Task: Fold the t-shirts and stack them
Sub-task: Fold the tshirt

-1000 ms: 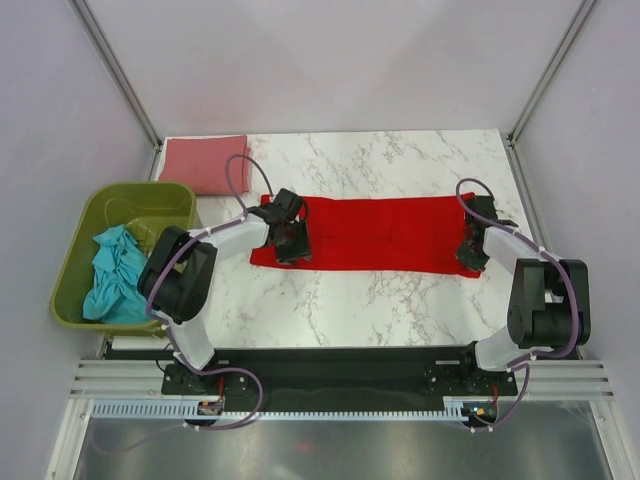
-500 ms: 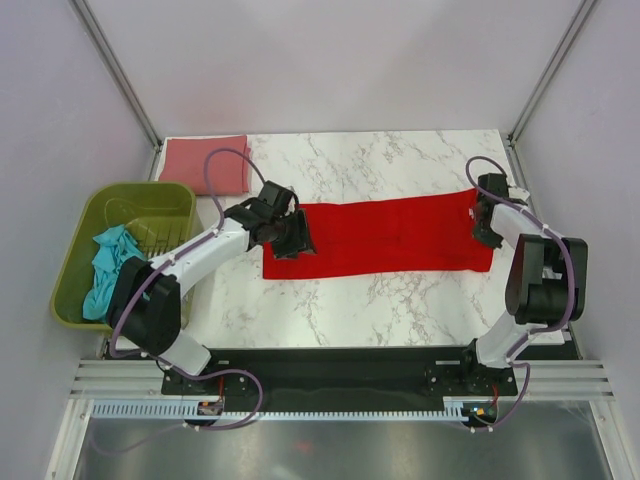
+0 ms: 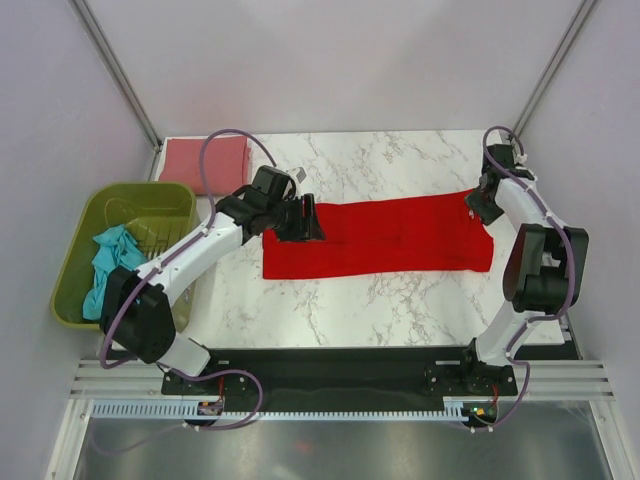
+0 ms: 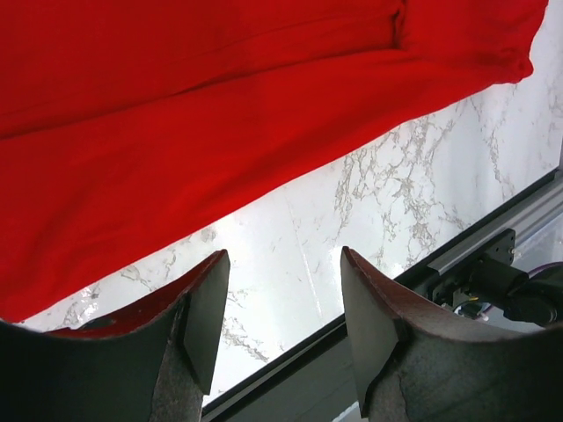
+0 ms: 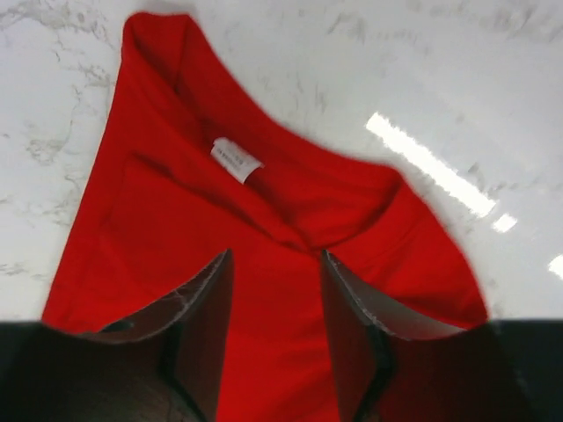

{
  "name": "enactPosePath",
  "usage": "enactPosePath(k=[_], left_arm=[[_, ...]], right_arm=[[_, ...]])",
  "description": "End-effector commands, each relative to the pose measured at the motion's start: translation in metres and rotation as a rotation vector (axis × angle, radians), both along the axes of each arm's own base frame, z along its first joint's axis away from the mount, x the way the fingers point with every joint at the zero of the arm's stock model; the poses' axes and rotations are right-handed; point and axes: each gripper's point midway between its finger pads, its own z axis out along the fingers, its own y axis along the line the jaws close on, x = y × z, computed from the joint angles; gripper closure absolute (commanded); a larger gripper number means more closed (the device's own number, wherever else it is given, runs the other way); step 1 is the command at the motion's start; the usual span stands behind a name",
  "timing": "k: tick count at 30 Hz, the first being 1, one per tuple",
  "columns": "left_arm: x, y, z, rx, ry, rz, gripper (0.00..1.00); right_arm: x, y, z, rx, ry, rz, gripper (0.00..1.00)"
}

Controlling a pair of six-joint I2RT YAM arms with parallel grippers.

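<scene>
The red t-shirt [image 3: 380,235] lay flat on the marble desk [image 3: 400,160] as a long band, its white neck label [image 5: 236,159] showing at the right end. The left jaws hung over the red shirt's left end, spread apart with nothing between them; bare desk showed in the gap just beside the shirt's edge. The right jaws hovered above the red shirt's collar at its right end, likewise released and gripping nothing. To the far left of the red shirt lay the folded pink t-shirt [image 3: 205,163]. Nearer, also to its left, the teal t-shirt [image 3: 108,270] sat crumpled in the olive-green basket [image 3: 140,195].
</scene>
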Motion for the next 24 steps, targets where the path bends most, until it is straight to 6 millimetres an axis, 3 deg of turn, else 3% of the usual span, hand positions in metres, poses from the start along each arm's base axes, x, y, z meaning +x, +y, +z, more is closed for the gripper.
enactPosePath(k=[1, 5, 8, 14, 19, 20, 22, 23, 24], left_arm=[[0.003, -0.003, 0.035, -0.021, -0.131, -0.087, 0.39], [0.002, 0.002, 0.031, 0.004, -0.145, -0.095, 0.39], [-0.002, 0.003, 0.026, 0.008, -0.136, -0.106, 0.39], [-0.001, 0.008, 0.023, 0.025, -0.136, -0.075, 0.39], [0.016, 0.041, 0.037, 0.117, -0.225, 0.105, 0.36], [0.016, 0.043, 0.04, 0.119, -0.235, 0.114, 0.36], [0.017, 0.044, 0.045, 0.112, -0.248, 0.12, 0.36], [0.017, 0.043, 0.045, 0.107, -0.243, 0.119, 0.36], [0.016, 0.042, 0.045, 0.104, -0.24, 0.117, 0.36]], right_arm=[[-0.009, 0.037, -0.019, 0.198, 0.002, -0.165, 0.47], [-0.001, 0.051, -0.035, 0.25, -0.018, -0.234, 0.45], [0.009, 0.05, -0.042, 0.226, -0.02, -0.238, 0.45], [0.021, 0.038, -0.077, 0.145, 0.06, -0.202, 0.46], [0.059, 0.028, -0.094, 0.071, 0.042, -0.058, 0.46], [0.077, 0.024, -0.084, 0.048, 0.009, -0.037, 0.46], [0.093, 0.02, -0.095, 0.005, 0.027, 0.043, 0.46], [0.113, 0.018, -0.084, -0.008, -0.017, 0.075, 0.46], [0.122, 0.023, -0.097, 0.01, -0.006, 0.13, 0.46]])
